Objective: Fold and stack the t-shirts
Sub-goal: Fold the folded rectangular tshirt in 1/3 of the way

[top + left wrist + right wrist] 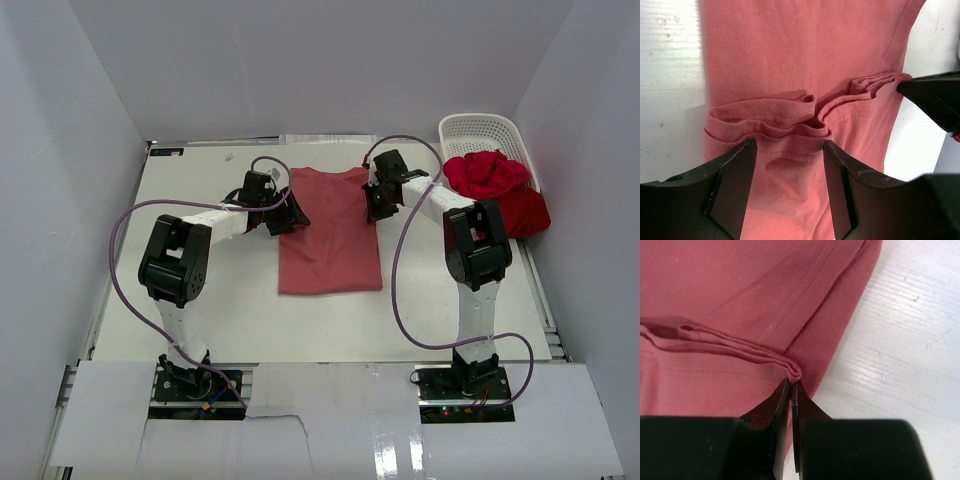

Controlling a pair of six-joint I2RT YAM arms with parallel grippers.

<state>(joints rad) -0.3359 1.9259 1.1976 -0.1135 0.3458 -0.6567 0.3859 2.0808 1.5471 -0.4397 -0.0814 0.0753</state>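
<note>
**Right pincer shut on the shirt's edge, left pincer open over the fold**

The white table [200, 300] carries a salmon shirt [330, 240] at the centre of the overhead view. It lies flat as a narrow rectangle, with its long axis running from the top of the frame to the bottom. At the upper right a white lattice basket [480, 130] holds a crumpled crimson shirt [485, 175], and a darker red shirt [525, 212] spills over the basket's lower side.

Both arms reach the salmon shirt's upper end, one on each long edge, about equally near. The left pincer [790, 145] stands open over the left edge. Its dark fingers straddle a soft ridge [765, 117] of gathered cloth, which lies just ahead of them, and they hold nothing. The right pincer [791, 384] is closed tight where the stacked layers end at the right edge, and appears to nip them.

The coming fold likely needs both edges held, so the left pincer probably has to close on the ridge. The shirt is a fine matte knit with stitched hems, limp and easily creased.
</note>
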